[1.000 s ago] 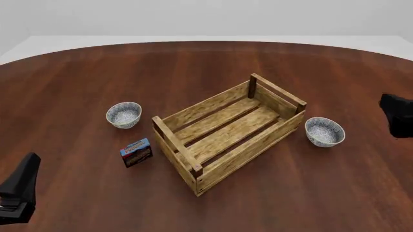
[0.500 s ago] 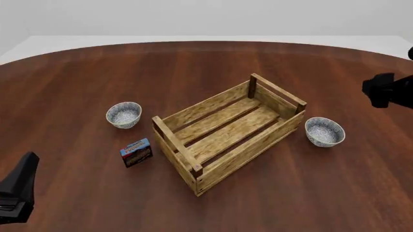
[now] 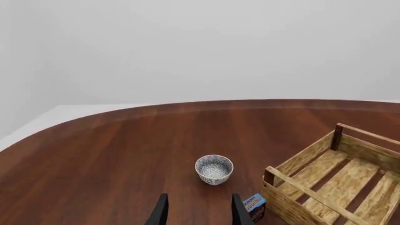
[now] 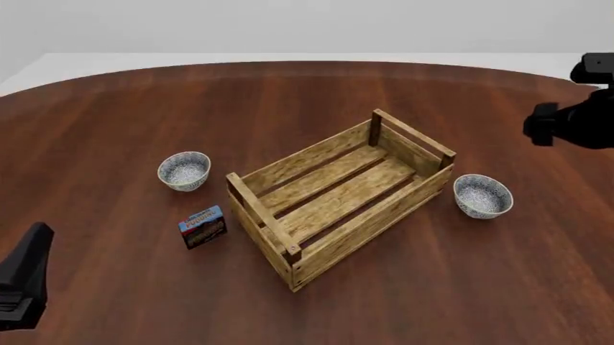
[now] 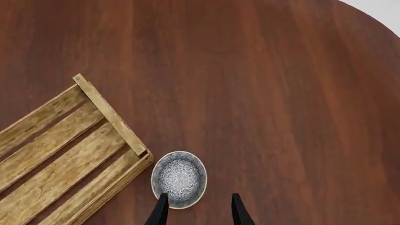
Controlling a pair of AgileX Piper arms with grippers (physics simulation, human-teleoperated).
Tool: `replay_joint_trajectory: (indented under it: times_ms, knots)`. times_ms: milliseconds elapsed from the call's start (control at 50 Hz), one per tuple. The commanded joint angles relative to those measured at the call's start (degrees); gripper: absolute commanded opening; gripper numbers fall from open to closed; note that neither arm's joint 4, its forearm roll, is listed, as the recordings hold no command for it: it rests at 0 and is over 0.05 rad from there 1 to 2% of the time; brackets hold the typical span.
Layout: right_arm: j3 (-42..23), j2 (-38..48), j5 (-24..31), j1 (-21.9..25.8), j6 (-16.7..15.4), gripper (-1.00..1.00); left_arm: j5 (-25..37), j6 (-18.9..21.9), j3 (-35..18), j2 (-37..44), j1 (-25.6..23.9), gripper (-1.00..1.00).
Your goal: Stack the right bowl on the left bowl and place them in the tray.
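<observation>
Nothing stacked yet, both bowls sit on the table outside the tray. Right bowl is just off the tray's right end, upright; left bowl is well clear of the tray's left end, with a small blue-and-red box near it. Right gripper hangs above the right bowl looking straight down, fingers parted with a moderate gap and empty; in the right wrist view the bowl sits off-centre, mostly under one finger and close to the tray corner. Step in hand, as I read it: line up and descend on the right bowl. Do it well by shifting so one finger drops inside the rim and the other outside, on the side away from the tray, so the fingers don't clip the slats; pinch the wall, lift straight up, keep it level. Left gripper is low at the near left edge, fingers apart, holding nothing, pointed toward the left bowl but well short. Risk: a thin rim pinch can let the bowl tilt. The box has print on its face, too small to read; no other writing visible.
</observation>
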Motion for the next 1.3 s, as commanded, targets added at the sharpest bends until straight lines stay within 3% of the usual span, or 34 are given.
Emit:
replay_joint_trajectory:
  times_ms: [20,700,1300]
  knots:
    - [-2.2,8.4,-2.5,-2.4,0.7,1.00,-0.2,-0.3,0.0,0.0,0.2,1.00]
    - [2.5,24.9,-15.5,-3.7,3.0,1.00,-1.3,-0.7,1.2,0.0,-0.3,1.00]
    - [4.5,32.2,-21.0,-3.0,3.3,1.00,-0.8,-1.0,0.5,0.0,-0.2,1.00]
